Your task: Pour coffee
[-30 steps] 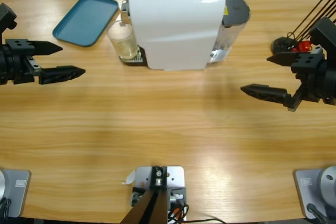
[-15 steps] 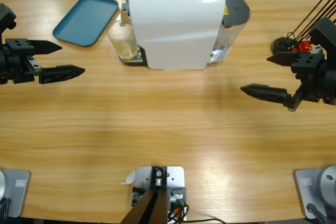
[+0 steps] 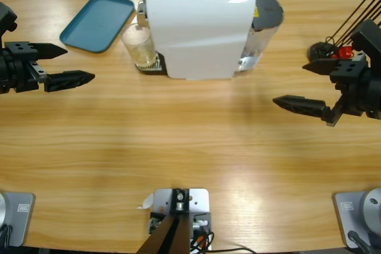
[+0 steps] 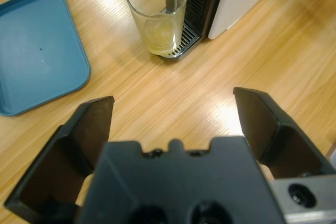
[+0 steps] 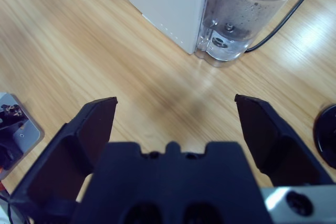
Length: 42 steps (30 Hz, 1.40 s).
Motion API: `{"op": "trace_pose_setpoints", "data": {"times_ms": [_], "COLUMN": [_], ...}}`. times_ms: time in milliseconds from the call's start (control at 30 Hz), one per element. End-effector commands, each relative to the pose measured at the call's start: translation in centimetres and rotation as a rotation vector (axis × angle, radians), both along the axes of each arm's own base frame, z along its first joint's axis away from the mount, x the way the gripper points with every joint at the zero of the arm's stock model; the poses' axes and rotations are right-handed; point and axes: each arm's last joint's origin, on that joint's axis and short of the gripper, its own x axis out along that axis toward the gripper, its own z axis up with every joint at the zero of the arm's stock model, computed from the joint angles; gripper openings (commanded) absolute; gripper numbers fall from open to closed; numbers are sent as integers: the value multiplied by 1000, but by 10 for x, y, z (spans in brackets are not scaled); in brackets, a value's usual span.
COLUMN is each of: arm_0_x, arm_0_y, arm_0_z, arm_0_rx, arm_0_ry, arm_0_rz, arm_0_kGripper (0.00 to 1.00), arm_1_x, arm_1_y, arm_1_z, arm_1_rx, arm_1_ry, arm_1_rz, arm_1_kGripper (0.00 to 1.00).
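A clear glass (image 3: 139, 47) stands on the drip grille under the spout of the white coffee machine (image 3: 199, 28). A shallow layer of pale yellow coffee (image 4: 159, 34) lies in the glass (image 4: 157, 17), and a thin stream runs down into it from above. My left gripper (image 3: 80, 62) hovers open at the table's left, well short of the glass, with nothing between its jaws (image 4: 173, 114). My right gripper (image 3: 290, 84) stands open at the right, facing the machine's clear water tank (image 5: 247, 9) from a distance, and is also empty (image 5: 176, 111).
A teal tray (image 3: 98, 22) lies at the back left, beside the glass. A black base with red parts and thin dark rods (image 3: 330, 52) sits at the far right behind the right gripper. A black cable (image 5: 283, 19) runs from the tank.
The left gripper has shifted slightly left and toward the table's far side. The right arm and the glass have not moved.
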Motion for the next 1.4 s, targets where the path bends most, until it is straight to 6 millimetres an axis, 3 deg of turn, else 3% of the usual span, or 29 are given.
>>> {"op": "trace_pose_setpoints", "data": {"times_ms": [33,1400], "arm_0_x": [-6,-4], "arm_0_y": [3,2], "arm_0_z": [-9,-9], "arm_0_rx": [12,2], "arm_0_ry": [5,6], "arm_0_rz": [22,30], "arm_0_kGripper": [996,987], "arm_1_x": [-4,2], "arm_1_y": [-2,3], "arm_1_z": [-12,-14], "arm_1_rx": [-23,-39], "arm_1_ry": [37,49], "arm_1_rz": [-3,-15], "arm_1_kGripper": [991,1000]}}
